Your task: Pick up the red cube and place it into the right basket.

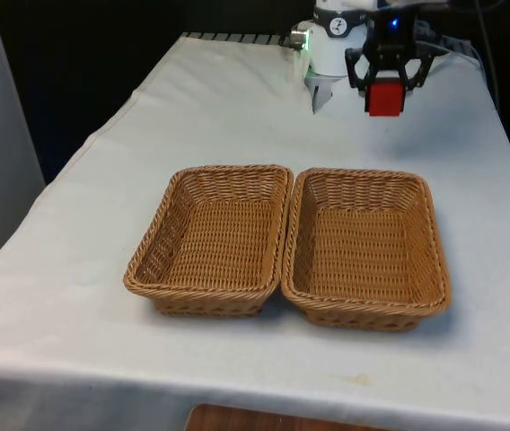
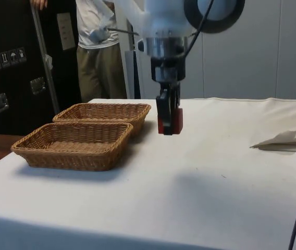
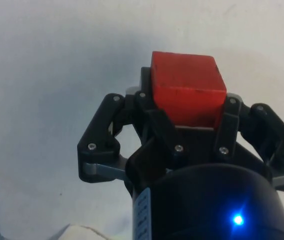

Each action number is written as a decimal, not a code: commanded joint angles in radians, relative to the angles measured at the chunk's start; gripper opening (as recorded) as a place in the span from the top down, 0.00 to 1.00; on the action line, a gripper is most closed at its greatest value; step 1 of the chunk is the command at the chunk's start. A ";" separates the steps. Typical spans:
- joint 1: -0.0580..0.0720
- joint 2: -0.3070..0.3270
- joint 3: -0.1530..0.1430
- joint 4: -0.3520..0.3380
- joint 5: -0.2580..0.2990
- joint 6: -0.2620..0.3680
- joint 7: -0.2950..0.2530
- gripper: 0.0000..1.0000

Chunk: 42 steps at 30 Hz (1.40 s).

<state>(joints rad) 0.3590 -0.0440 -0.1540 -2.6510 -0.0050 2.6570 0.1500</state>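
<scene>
Cube [image 1: 385,99] is clamped in gripper [image 1: 386,97] jaws and lifted off the cloth [image 1: 237,108]; placing into right basket [image 1: 435,233] is left.

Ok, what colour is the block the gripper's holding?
Red. The cube, clamped in the gripper, shows best in the wrist view.

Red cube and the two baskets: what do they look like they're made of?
Red cube: smooth, matte, hard-edged, probably painted wood or plastic; dark scuffs mark its edge. Left basket and right basket: woven tan wicker, strands and braided rims visible.
</scene>
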 commanded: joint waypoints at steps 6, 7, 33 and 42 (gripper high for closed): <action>-0.008 -0.054 -0.010 0.002 -0.007 -0.051 -0.007 0.98; -0.009 -0.063 -0.013 0.003 -0.009 -0.061 -0.010 0.98; -0.034 -0.055 -0.160 0.185 -0.026 -0.246 -0.167 0.98; -0.040 0.042 -0.199 0.300 -0.013 -0.278 -0.222 0.98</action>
<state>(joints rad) 0.3210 -0.0100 -0.3500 -2.3640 -0.0280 2.3910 -0.0580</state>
